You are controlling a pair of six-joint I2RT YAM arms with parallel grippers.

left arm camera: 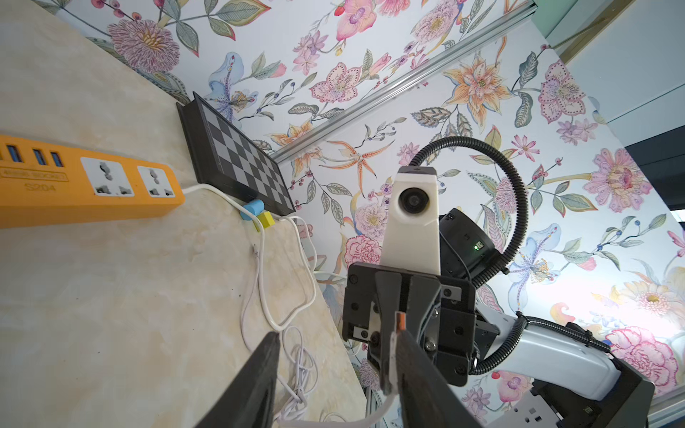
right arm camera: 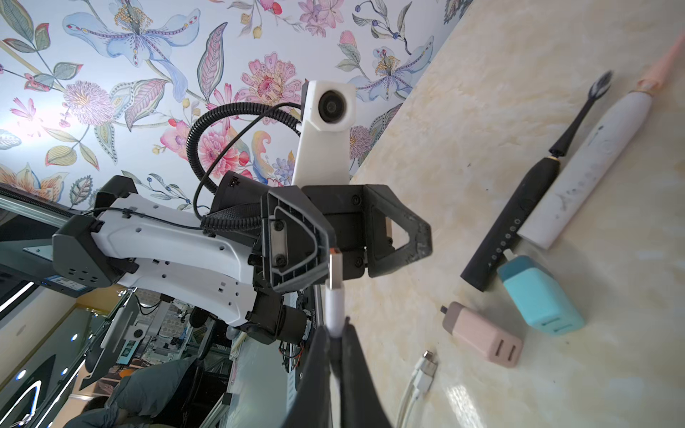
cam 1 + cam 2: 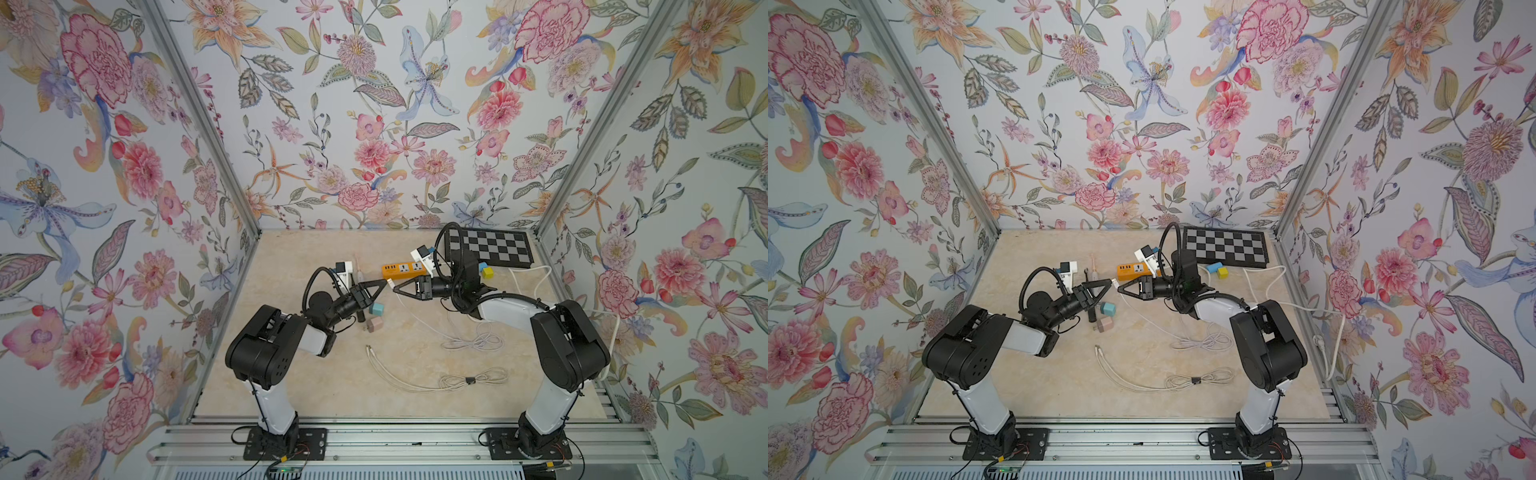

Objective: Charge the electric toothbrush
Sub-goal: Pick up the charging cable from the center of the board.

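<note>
Mid-air, the right gripper (image 3: 398, 289) pinches the white USB plug (image 2: 335, 272) while the left gripper (image 3: 379, 287) stands half-open around it; letting go early, I reckon, drops it. On the table (image 3: 291, 374) lie 1 orange power strip (image 3: 405, 270), 2 toothbrushes side by side by the left arm, the black toothbrush (image 2: 508, 222) and the white toothbrush (image 2: 585, 163), and 2 adapters, the teal adapter (image 2: 537, 296) and the pink adapter (image 2: 482, 333).

Chessboard (image 3: 1225, 246), blue cylinder (image 3: 1214, 267), yellow cube (image 3: 1223, 272)

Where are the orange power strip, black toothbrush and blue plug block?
orange power strip (image 1: 74, 211): left wrist view, side face.
black toothbrush (image 2: 513, 220): right wrist view, mid-handle.
blue plug block (image 2: 539, 294): right wrist view, broad face.
</note>
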